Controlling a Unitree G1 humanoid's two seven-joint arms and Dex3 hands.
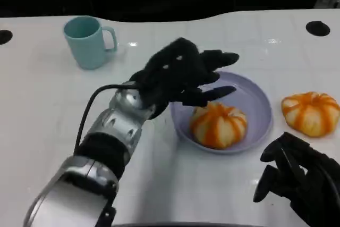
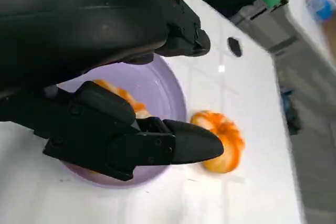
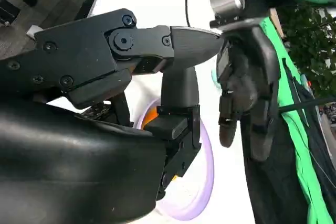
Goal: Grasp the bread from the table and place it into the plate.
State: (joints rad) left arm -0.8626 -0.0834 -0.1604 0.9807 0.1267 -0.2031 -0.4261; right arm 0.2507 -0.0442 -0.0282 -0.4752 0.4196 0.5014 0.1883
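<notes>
A pumpkin-shaped bread (image 1: 219,125) lies inside the lilac plate (image 1: 258,103) on the white table (image 1: 48,104). The left hand (image 1: 183,73) hovers over the plate's far-left rim, fingers spread, holding nothing. A second bread (image 1: 311,112) sits just right of the plate. The right hand (image 1: 295,176) hovers below the plate, empty, fingers loosely apart. A teal mug (image 1: 87,41) stands well left of the plate.

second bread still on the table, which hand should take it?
Probably the right. The right hand hovers at the table's near edge, just in front of the bread on the table, holding nothing. The left hand hovers over the plate, which already holds one bread, farther from that piece.
</notes>
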